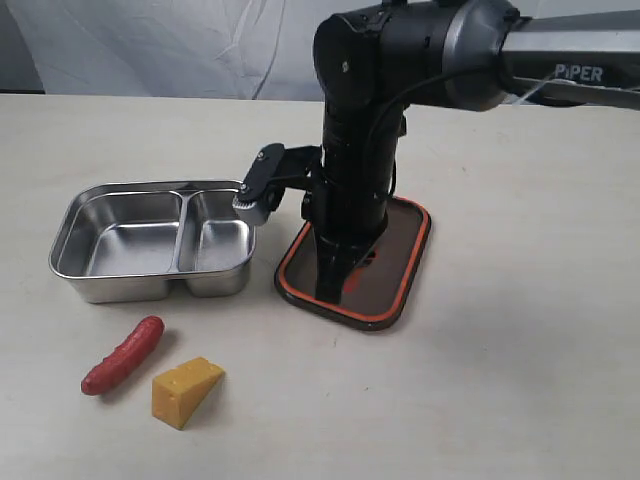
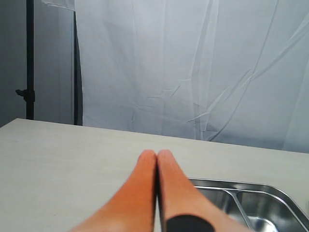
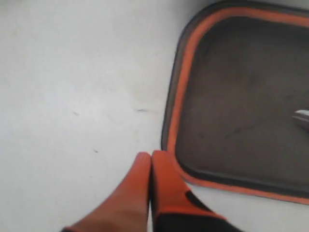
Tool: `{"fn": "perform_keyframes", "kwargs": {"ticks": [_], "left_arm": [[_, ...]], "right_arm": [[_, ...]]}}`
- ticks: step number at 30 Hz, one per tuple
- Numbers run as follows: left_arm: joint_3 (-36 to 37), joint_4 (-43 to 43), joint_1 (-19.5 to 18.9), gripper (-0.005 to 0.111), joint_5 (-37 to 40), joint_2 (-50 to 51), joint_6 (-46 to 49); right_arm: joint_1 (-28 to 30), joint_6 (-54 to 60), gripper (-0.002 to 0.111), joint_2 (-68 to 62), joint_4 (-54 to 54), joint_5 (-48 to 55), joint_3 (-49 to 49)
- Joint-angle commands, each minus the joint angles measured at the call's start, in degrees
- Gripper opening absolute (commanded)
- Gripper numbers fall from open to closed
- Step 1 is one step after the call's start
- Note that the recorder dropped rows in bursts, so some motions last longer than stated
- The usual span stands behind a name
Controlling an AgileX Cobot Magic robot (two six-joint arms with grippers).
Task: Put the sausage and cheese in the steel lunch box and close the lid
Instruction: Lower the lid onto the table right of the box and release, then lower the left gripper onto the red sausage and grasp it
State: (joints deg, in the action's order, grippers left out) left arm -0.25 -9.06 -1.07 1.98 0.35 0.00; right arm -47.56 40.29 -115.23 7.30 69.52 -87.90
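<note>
pinching nothing: left fingers [image 2: 140, 193], right fingers [image 3: 137, 188] both fully closed.

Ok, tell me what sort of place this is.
Probably a robot test bench in a lab, not a kitchen: a white cloth backdrop hangs behind a pale table, and a sausage, cheese and lunch box are laid out on it.

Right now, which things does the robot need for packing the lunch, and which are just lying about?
Needed: sausage, cheese, lunch box, lid.
Just there: white sheet, black pole, table.
</note>
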Motion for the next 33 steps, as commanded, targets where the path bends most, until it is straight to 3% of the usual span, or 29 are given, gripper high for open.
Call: {"fn": "perform_keyframes", "kwargs": {"ticks": [1,5,8,10,13,14,18,25,28,30,33], "left_arm": [[0.25,0.21,-0.08,0.000,-0.62,-0.35,0.00],[0.25,0.21,-0.08,0.000,-0.62,-0.35,0.00],[0.25,0.21,-0.08,0.000,-1.48,-0.35,0.00],[0.25,-2.33,-0.08,0.000,-3.36,-0.35,0.00],[0.25,-9.63,-0.08,0.000,-5.87,-0.35,-0.68],[0.25,-11.97,-0.08,0.000,-6.99,-0.35,-0.68],[0.25,-18.96,0.02,0.000,-10.59,-0.35,-5.91],[0.25,-23.91,0.02,0.000,-13.93,-0.35,-13.63],[0.25,-23.91,0.02,0.000,-21.79,-0.35,-20.35],[0.25,-23.78,0.02,0.000,-22.47,-0.35,-22.95],[-0.90,-13.74,0.02,0.000,-22.78,-0.35,-29.98]], "right_arm": [[-0.04,-0.22,0.009,0.09,1.68,0.44,2.93],[-0.04,-0.56,0.037,0.60,2.42,0.44,2.98],[-0.04,-3.42,0.046,2.55,2.42,0.44,2.98],[0.19,-6.37,0.037,4.68,2.78,0.44,2.98],[0.19,-11.39,0.003,8.71,2.89,-8.50,2.98],[0.36,-14.39,0.000,9.73,2.89,-11.76,3.01],[3.47,-20.27,0.000,11.27,5.33,-17.62,3.01],[10.79,-23.11,0.000,11.32,5.58,-17.11,3.10],[12.11,-23.11,0.000,11.32,5.84,-17.11,3.10],[12.24,-22.79,0.000,11.41,5.84,-17.34,3.10],[12.24,-21.91,0.000,11.41,6.12,-17.62,3.10]]}}
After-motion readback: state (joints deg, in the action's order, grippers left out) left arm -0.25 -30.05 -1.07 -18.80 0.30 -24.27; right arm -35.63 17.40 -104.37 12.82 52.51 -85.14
